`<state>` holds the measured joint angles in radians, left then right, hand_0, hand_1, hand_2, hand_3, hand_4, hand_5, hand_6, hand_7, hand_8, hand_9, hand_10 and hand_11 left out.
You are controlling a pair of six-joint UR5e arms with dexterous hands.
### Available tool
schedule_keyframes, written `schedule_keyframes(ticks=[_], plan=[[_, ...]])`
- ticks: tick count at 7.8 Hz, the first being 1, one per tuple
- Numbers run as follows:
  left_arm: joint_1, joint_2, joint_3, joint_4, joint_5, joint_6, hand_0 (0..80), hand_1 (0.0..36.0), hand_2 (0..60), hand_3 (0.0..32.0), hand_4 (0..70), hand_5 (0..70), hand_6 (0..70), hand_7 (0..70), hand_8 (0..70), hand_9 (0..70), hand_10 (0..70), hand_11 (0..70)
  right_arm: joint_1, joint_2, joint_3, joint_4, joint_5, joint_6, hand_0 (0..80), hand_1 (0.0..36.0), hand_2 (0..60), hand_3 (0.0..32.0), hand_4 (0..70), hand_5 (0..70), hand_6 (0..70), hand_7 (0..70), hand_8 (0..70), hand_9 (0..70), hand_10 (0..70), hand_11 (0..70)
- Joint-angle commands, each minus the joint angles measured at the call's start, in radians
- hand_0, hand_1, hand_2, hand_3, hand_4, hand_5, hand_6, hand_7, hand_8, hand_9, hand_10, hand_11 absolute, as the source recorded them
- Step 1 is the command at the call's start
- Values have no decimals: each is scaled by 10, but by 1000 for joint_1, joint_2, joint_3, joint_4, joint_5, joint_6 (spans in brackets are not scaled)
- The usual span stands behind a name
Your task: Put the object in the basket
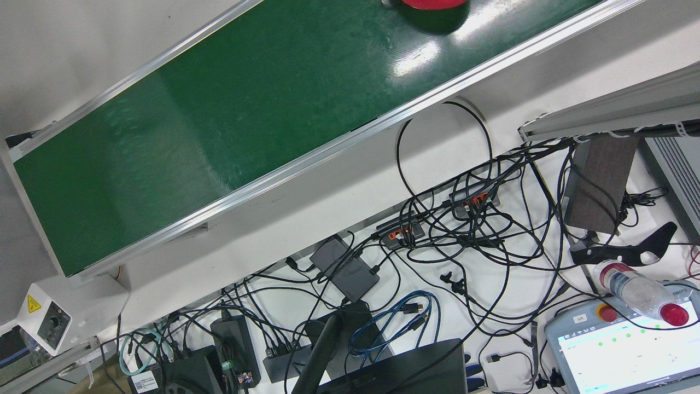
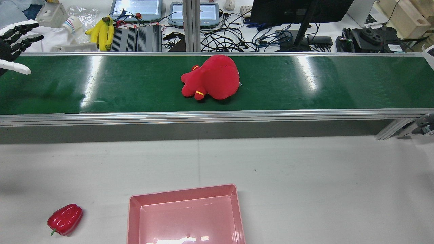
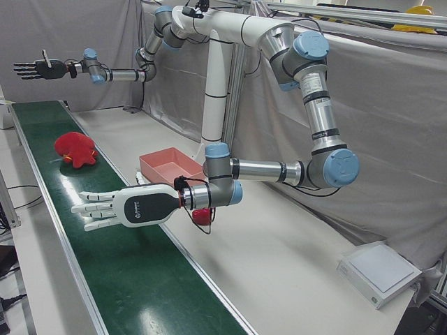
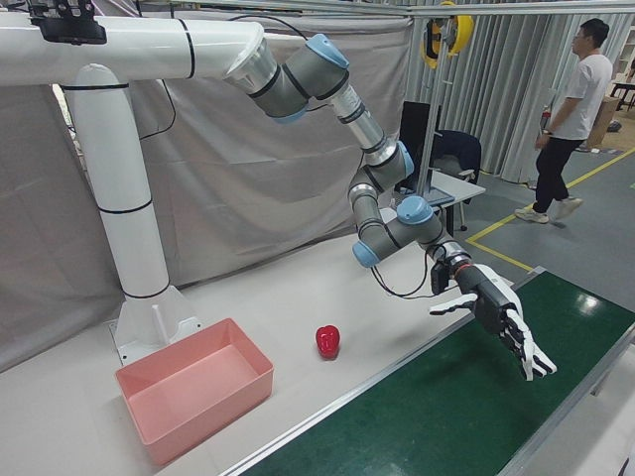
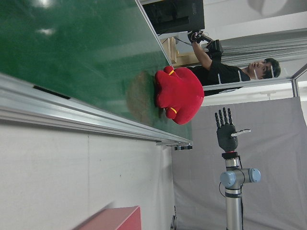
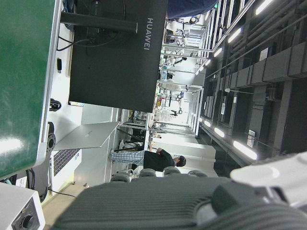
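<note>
— Where's the thing to be moved?

— The red plush toy (image 2: 212, 78) lies on the green conveyor belt (image 2: 305, 84), a little left of centre in the rear view, its stubby limbs toward the frame's left. The pink basket (image 2: 185, 217) sits at the bottom centre of that view on the grey table (image 2: 322, 176), well apart from the toy. A red bell pepper (image 2: 65, 219) lies at the lower left, near the basket.

— How would the toy handle?

— I'd judge it soft and light – stuffed fabric that squashes and won't slip or break. The rounded body looks the best place to take hold, fingers wrapping it from above; the small limbs would probably flop.

— And the hands?

— Both hold nothing, fingers spread flat. The left hand (image 3: 122, 207) hovers over the belt in the lower left of the left-front view, well short of the toy. The right hand (image 3: 36, 69) is out at the upper left of the same view, also over the belt and well away from the toy.

— The room?

— The belt is glossy and glares under the lights, with aluminium rails along each edge. Beyond it, at the rear view's top, a cluttered bench: cables, monitor (image 2: 298, 10), bananas (image 2: 101, 30).
</note>
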<state>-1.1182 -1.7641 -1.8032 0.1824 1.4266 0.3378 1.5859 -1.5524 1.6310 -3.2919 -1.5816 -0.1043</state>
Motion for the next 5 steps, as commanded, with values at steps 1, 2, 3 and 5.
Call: schedule_keyframes(ticks=[1,2,3,5], plan=[[0,0,-2,2,0,-2,618,157,0,0,76,197,25,32,91,147,0,0,0,0,0,0,0,0,0,0,0,0,0,0,0,0,0,0,0,0],[0,2,-4,2,0,-2,615,154,0,0,77,197,25,32,92,148,0,0,0,0,1,0,0,0,0,0,0,0,0,0,0,0,0,0,0,0],[3,2,-4,2,0,0,613,153,0,0,76,196,24,33,91,147,0,0,0,0,0,0,0,0,0,0,0,0,0,0,0,0,0,0,0,0],[3,3,-2,2,0,3,609,156,0,0,72,198,25,33,94,150,0,0,0,0,0,0,0,0,0,0,0,0,0,0,0,0,0,0,0,0]])
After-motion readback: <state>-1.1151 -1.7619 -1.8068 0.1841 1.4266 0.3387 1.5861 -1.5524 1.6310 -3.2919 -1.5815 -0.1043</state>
